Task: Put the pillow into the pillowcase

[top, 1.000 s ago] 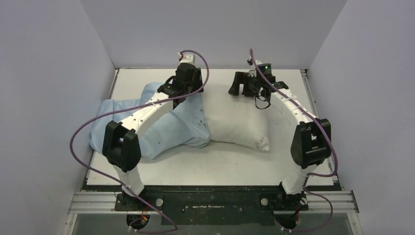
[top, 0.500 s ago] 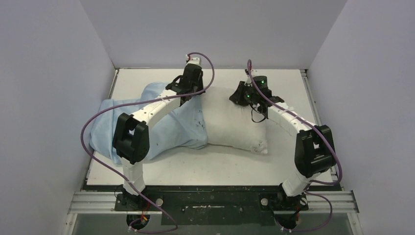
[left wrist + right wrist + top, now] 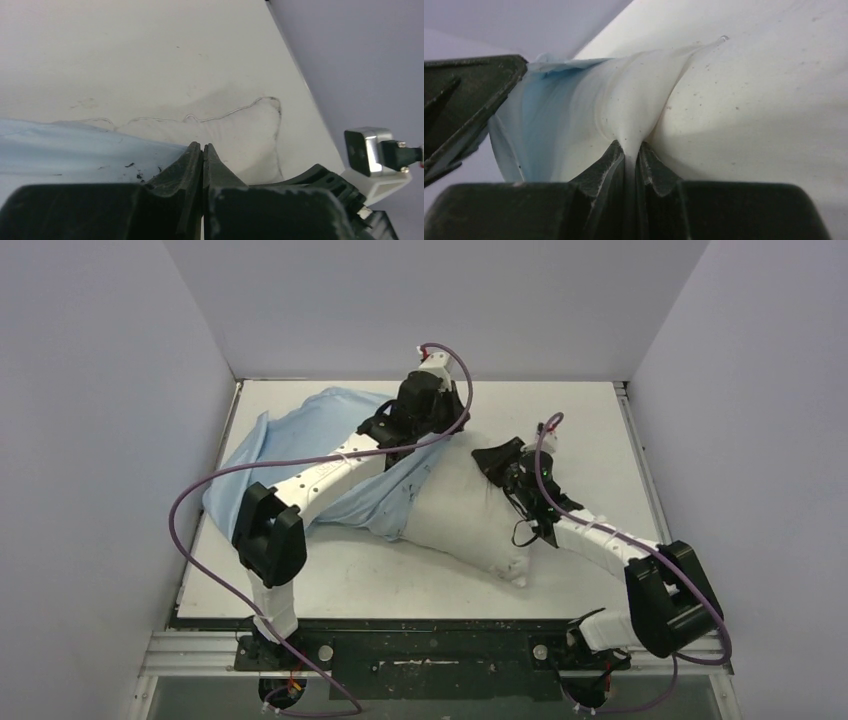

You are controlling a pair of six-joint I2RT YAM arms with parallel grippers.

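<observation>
The pillowcase (image 3: 300, 435) lies wrinkled across the left and middle of the white table (image 3: 590, 420), its open mouth facing right. The pillow (image 3: 465, 520) is only partly inside. Its left end is under the blue cloth, and the larger off-white part sticks out to the right, slanting toward the table's near edge. The left gripper (image 3: 202, 148) is at the far side of the mouth, its fingers pressed together on the pillowcase's hem. The right gripper (image 3: 633, 148) is on the exposed top of the pillow, pinching a raised fold of its speckled fabric just beside the blue edge.
</observation>
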